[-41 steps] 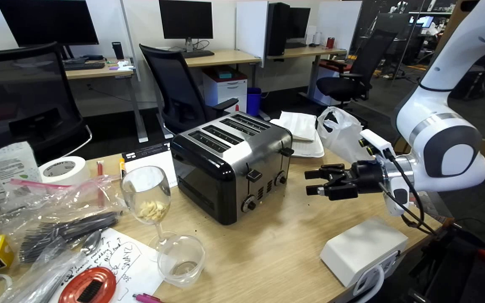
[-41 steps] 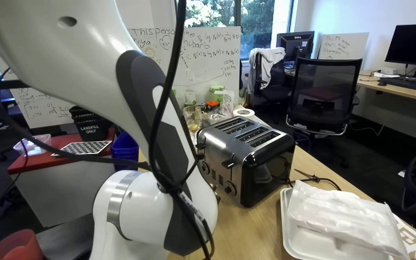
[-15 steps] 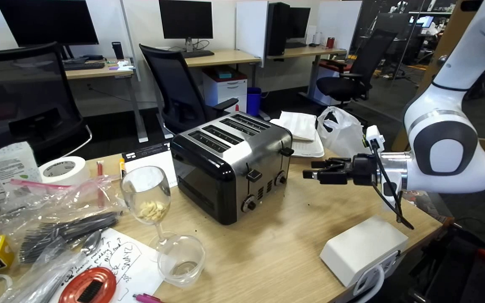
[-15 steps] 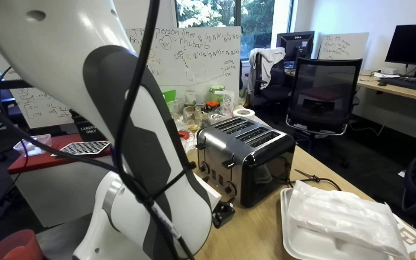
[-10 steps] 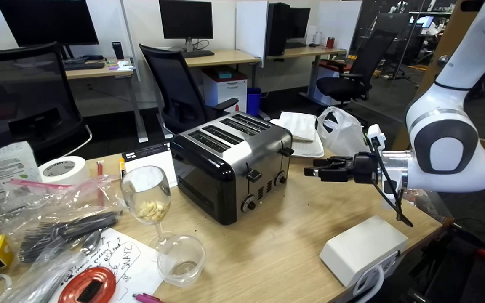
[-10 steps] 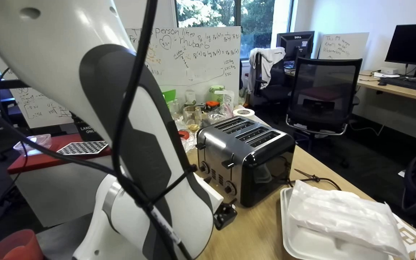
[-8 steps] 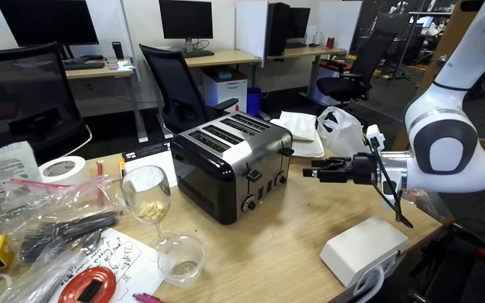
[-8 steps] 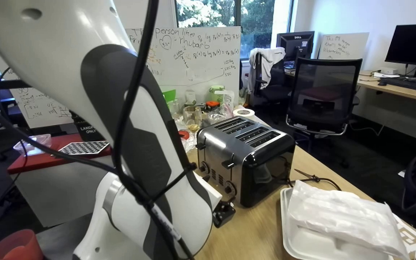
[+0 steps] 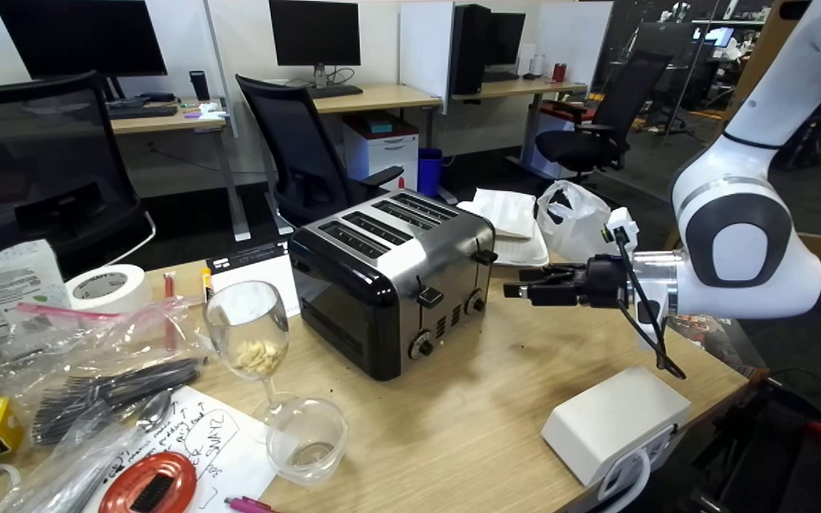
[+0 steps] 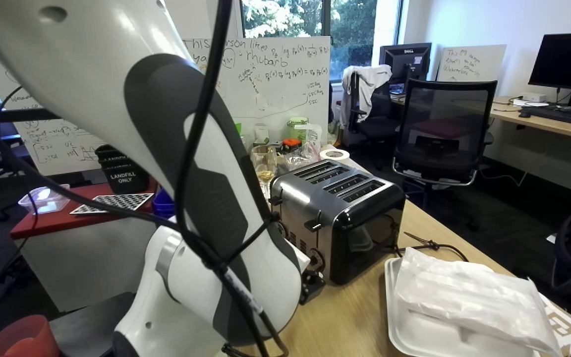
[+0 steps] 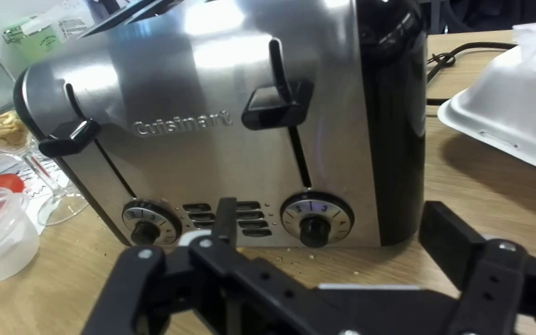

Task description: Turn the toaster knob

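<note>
- The toaster (image 9: 390,285) stands upright on the worktop (image 9: 446,442), close to its far edge in an exterior view
- Low on its silver front, the wrist view shows a left-hand knob (image 11: 145,232) and a right-hand knob (image 11: 315,231)
- The end effector (image 11: 332,221) is spread and apart from the toaster, the right-hand knob framed between its fingers (image 11: 452,242) in the wrist view
- Away from the right edge, a wine glass (image 9: 243,320) of pale nuts (image 9: 259,358) stands beside the toaster, a clear cup (image 9: 308,442) near its foot
- A white tray (image 9: 528,251) sits at the far right corner
- A white box (image 9: 613,420) sits at the near edge, toward the right corner
</note>
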